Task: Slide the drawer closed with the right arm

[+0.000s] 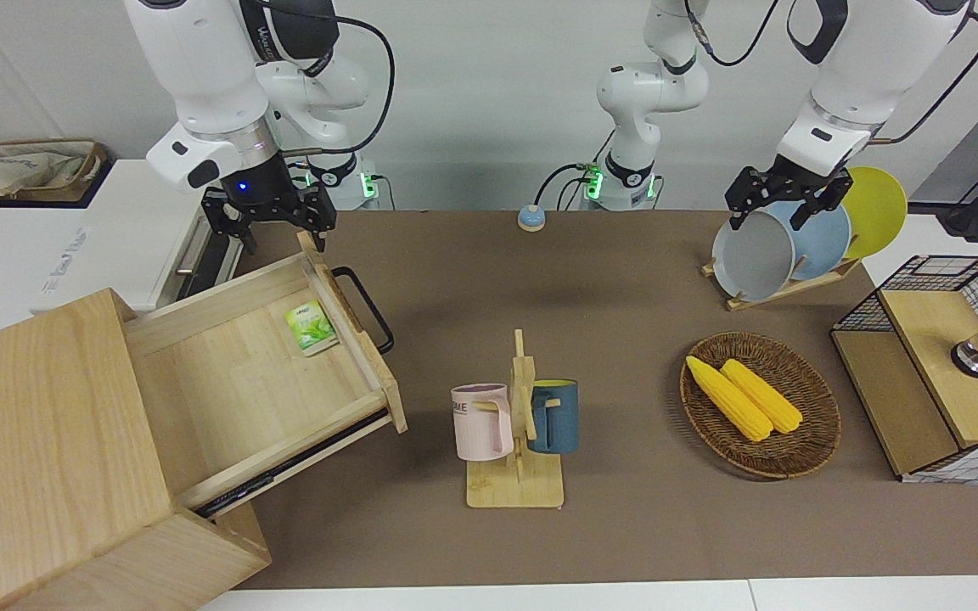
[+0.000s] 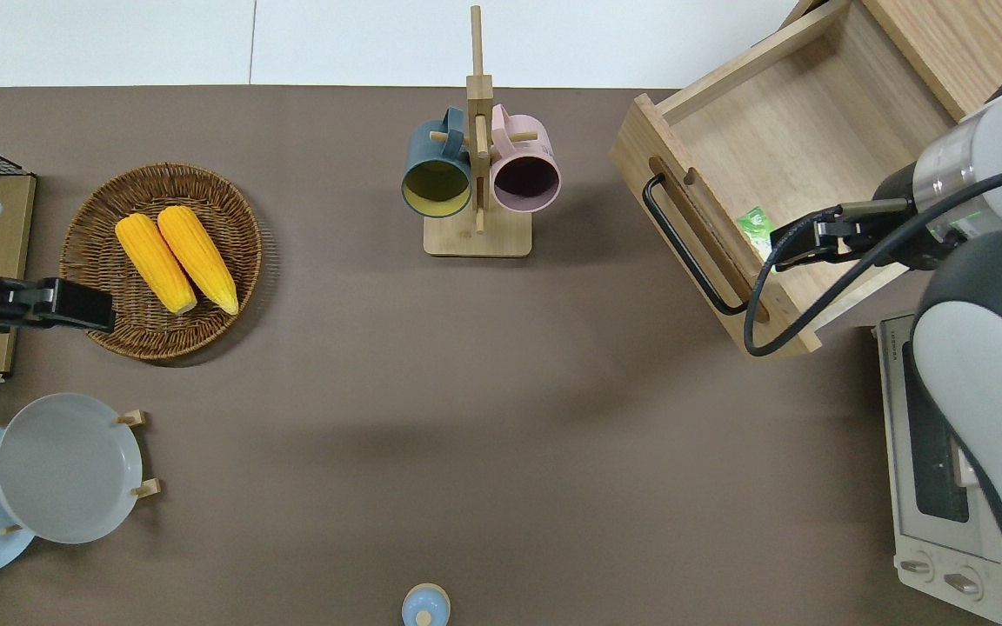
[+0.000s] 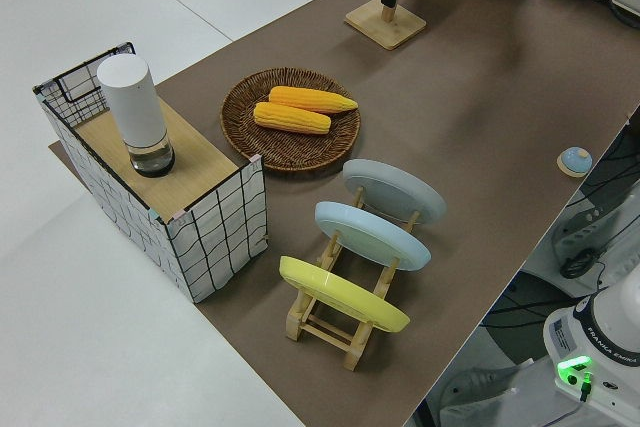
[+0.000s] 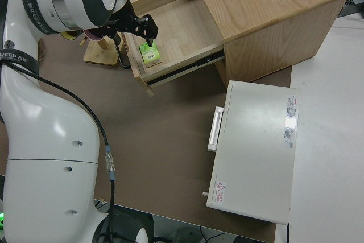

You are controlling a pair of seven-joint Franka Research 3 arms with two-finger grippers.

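At the upper right of the overhead frame, the drawer [image 2: 779, 183] stands pulled well out of its pale wooden box [image 1: 39, 450], which fills the lower left of the front frame. Its front panel with the black bar handle [image 1: 368, 307] faces the middle of the brown desk [image 2: 466, 391]. Inside the drawer, close to the front panel, lies a small green packet [image 1: 311, 327]. The right arm's pincer [image 1: 272, 227] hangs at the upper left of the front frame, over the drawer's inside just by the front panel and the green packet. Its two black fingers point down with a clear gap between them, and they hold nothing. A white oven [image 4: 256, 157] sits on the desk beside the box, toward the robots. The left arm is parked.
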